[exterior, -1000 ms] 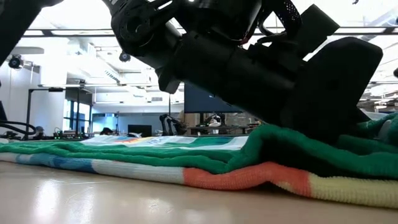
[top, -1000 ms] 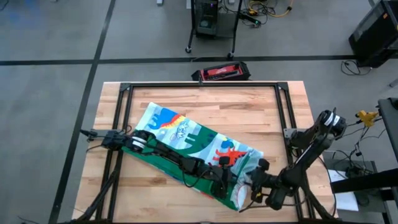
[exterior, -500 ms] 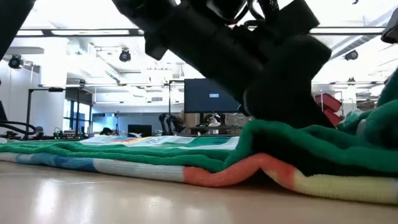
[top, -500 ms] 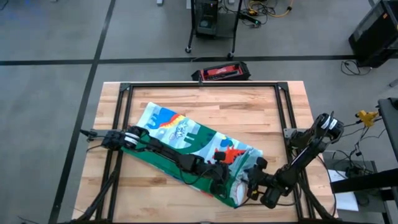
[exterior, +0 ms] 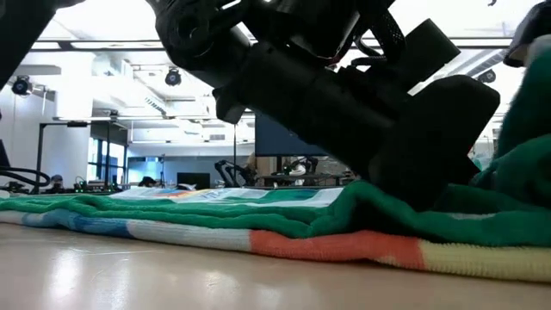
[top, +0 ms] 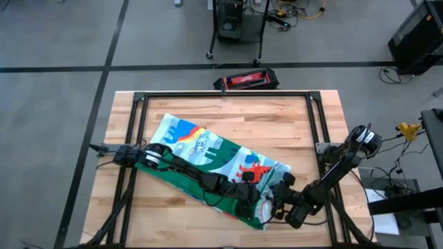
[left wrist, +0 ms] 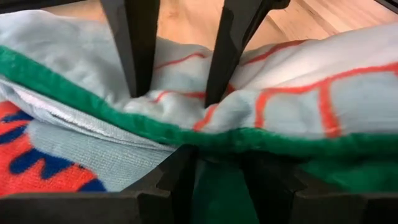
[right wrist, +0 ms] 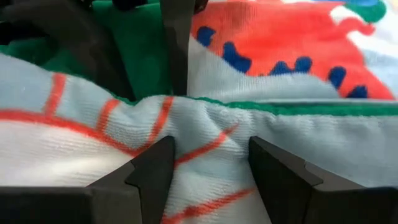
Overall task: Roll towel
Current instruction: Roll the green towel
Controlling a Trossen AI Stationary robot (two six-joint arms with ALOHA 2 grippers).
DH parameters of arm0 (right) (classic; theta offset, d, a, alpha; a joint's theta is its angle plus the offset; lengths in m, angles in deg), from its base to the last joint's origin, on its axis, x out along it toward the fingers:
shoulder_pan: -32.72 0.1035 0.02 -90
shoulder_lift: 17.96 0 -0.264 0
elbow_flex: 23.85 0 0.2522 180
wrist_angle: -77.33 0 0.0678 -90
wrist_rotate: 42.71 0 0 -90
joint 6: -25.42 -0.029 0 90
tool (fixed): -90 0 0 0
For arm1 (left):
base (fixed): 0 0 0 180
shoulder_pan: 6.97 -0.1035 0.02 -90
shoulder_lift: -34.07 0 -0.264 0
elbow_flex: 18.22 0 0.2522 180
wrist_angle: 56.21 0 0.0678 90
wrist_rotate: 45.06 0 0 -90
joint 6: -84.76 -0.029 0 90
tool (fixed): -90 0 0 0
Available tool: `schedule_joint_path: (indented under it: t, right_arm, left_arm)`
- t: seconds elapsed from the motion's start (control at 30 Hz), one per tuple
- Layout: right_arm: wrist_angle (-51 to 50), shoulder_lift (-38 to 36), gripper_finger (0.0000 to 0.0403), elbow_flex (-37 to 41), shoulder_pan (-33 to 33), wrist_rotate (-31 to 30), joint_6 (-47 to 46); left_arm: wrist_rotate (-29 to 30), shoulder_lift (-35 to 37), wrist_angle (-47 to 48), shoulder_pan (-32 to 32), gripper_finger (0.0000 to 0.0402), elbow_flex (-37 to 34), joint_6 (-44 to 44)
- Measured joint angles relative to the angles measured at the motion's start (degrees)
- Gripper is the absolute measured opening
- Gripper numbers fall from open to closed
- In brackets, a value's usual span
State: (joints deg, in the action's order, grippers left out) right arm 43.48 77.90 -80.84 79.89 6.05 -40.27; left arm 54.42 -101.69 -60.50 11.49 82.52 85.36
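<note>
The towel point(top: 208, 162) lies slantwise across the butcher-block counter point(top: 291, 121), dinosaur print up, its green back turned over along the edge nearest the arms. At the towel's near right corner the left tool point(top: 255, 200) and the right tool point(top: 275, 206) sit close together, each pinching a fold of its green-bordered edge. A black metal frame point(top: 225, 95) rims the counter. Beyond the towel, a red-and-black case point(top: 246, 80) rests on the grey taped floor point(top: 62, 41).

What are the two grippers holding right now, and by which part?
Both the left gripper and right gripper pinch the dinosaur-print striped towel at its folded green-bordered edge, at its end nearest the right arm.
</note>
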Motion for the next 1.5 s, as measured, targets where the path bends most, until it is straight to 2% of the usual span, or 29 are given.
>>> schedule_joint_path:
  t: [0.4, 0.57, 0.83, 1.1, 1.27, 1.5]
  right_arm:
    - [1.8, 0.0, 0.0195, 0.1, -1.7, -0.1, 4.1]
    - [3.9, 2.6, 0.0195, 0.0, -2.1, -0.8, 4.8]
    - [4.7, 3.3, 0.0195, -0.1, -1.8, -1.0, 3.7]
    - [4.7, 3.3, 0.0194, 0.0, -1.8, -0.8, 3.7]
    - [4.8, 3.4, 0.0195, 0.0, -1.7, -1.3, 3.7]
    - [5.8, 3.5, 0.019, 0.1, -1.6, -2.0, 4.8]
  left_arm:
    - [-0.2, -0.1, 0.9, 0.0, 0.0119, 0.0, 0.1]
    - [0.2, 0.5, 1.6, 0.0, 0.0119, -0.1, 0.1]
    - [-0.1, 6.2, 12.3, 0.8, 0.0119, -0.3, -0.3]
    - [0.1, 13.1, 14.5, 4.0, 0.0119, -0.3, -0.3]
    - [5.8, 14.4, 12.8, 6.3, 0.0119, -0.2, -0.3]
    - [7.6, 8.7, 5.0, 5.7, 0.0119, -0.2, -0.6]
